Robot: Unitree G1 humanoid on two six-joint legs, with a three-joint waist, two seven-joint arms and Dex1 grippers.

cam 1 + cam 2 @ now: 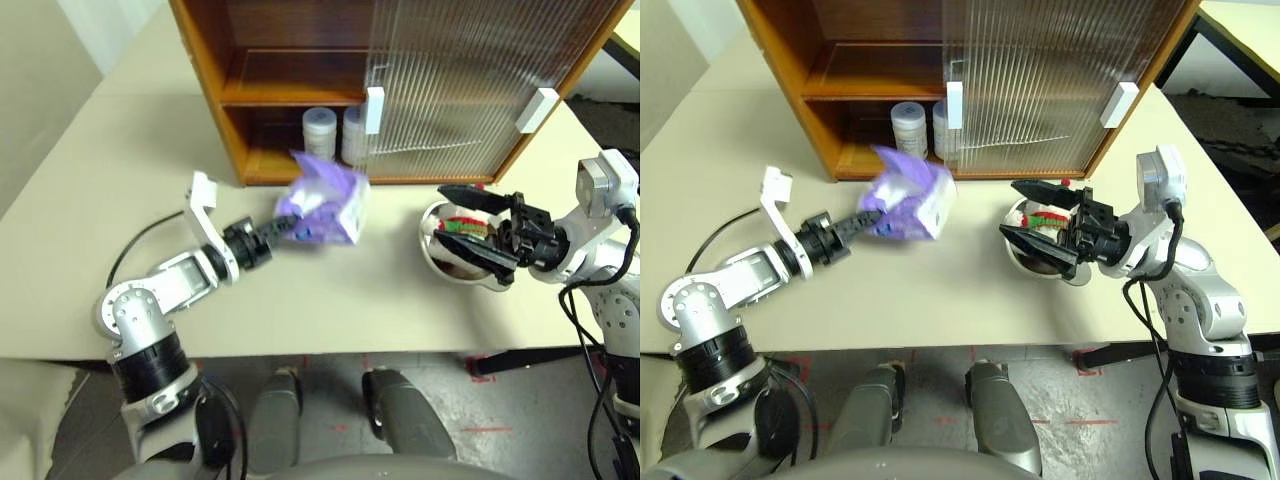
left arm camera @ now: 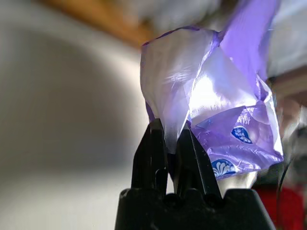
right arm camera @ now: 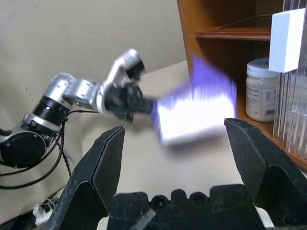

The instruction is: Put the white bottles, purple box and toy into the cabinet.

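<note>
Black fingers of the left end effector (image 1: 283, 228) are pressing together on a crumpled edge of the purple box (image 1: 325, 198), pinching its soft wrapper and holding it just above the counter (image 1: 330, 290) in front of the cabinet (image 1: 300, 90). In the left wrist view the thin film is bunching up between the two closed fingers (image 2: 153, 153), and small blue round marks are showing on the pack's lavender face, though no writing on them is clear enough to read. A white patch is facing outward on the side of the pack away from the end effector.

Off to the other side, the right end effector (image 1: 478, 228) is hanging with its fingers spread wide and gripping nothing. It is hovering over a shiny metal dish (image 1: 438, 256) on the counter, where the toy (image 1: 1045, 220) is lying with its red and green showing.

Behind the purple box, the white bottles (image 1: 321, 130) are standing side by side on the cabinet's lower shelf, one partly behind the ribbed sliding door (image 1: 470, 70). Their labels are carrying fine print and a barcode-like strip, too small to read. White handles (image 1: 374, 110) are sticking out from the door edges.
</note>
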